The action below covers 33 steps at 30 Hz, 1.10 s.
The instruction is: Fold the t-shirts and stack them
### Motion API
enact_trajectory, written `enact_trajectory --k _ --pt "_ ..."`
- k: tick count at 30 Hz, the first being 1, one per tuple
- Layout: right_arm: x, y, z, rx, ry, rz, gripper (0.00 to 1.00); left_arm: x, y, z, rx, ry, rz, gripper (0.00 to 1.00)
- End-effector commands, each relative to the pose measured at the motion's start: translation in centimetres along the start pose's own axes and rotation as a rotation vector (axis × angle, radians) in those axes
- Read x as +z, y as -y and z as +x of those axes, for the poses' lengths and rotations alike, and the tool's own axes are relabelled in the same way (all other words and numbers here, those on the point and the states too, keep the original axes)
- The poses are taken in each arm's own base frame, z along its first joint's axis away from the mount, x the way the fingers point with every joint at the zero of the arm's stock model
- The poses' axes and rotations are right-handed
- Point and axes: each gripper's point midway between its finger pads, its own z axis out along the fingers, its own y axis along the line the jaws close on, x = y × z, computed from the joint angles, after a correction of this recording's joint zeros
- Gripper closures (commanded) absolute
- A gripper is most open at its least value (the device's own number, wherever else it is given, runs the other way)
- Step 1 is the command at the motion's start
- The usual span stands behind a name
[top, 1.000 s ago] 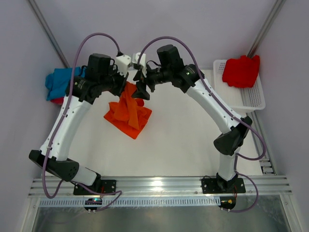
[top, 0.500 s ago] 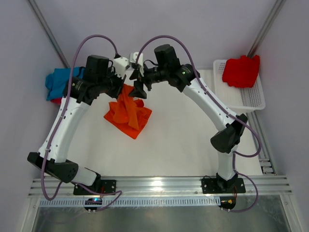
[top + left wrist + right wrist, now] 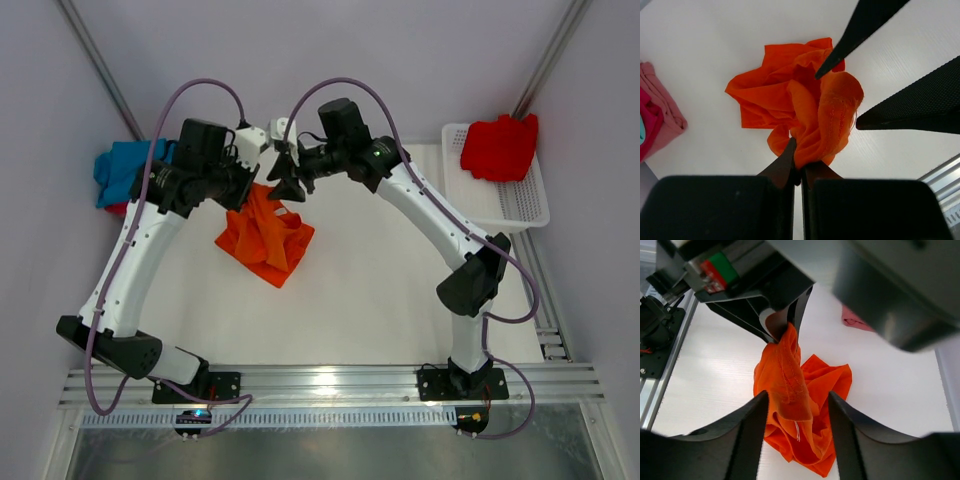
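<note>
Heads up on where you're at: your left tool (image 3: 799, 165) is pressed together on a bunched edge of the orange t-shirt (image 3: 265, 235) and holds it up off the surface (image 3: 390, 290), toward the back left. The rest of the shirt trails down into a crumpled heap right below the pinch.

What matters for the next bit is the ridge of cloth that hangs from that pinch. It runs pretty much straight down from the left tool to the heap. Your right tool (image 3: 796, 402) is spread, one finger on each side of that ridge, just beside the left pinch. It looks like nothing is clamped yet. I can't tell if a pad brushes the cloth. So the shirt sits right in the right tool's gap, with the ridge crossing it. My guess is you want a second grab there so you can pull the shirt out flat.

The tight spot is the two tools themselves. They're almost nose to nose, so watch that they don't knock together when you close.

Everything else is well out of it: a teal t-shirt (image 3: 125, 168) and a pink t-shirt (image 3: 662, 107) are piled at the far left edge. A red t-shirt (image 3: 500, 147) sits in the white basket (image 3: 522, 208) off on the right.
</note>
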Motion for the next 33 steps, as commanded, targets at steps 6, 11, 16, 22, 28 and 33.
enact_trajectory --k 6,11,16,22,28,33 --pt "1.6 -4.8 9.9 0.206 -0.248 -0.185 0.81 -6.4 0.8 -9.5 0.059 0.434 0.008 1.00" --pt "1.0 -5.9 10.2 0.189 -0.264 -0.234 0.97 -6.2 0.8 -9.4 0.057 0.431 0.007 1.00" --pt "0.1 -7.9 10.2 0.191 -0.271 -0.314 0.97 -5.9 0.8 -9.4 0.055 0.427 0.010 1.00" --pt "-1.7 -6.7 8.3 0.113 -0.304 -0.216 0.97 -5.2 0.7 -8.9 0.052 0.413 0.005 0.97" --pt "-5.2 -0.3 3.5 0.003 -0.303 0.205 0.97 -4.0 0.7 -8.3 0.048 0.391 0.007 0.93" --pt "-9.6 4.4 2.8 -0.026 -0.414 0.535 0.97 -3.3 1.0 -8.2 0.040 0.382 0.028 0.92"
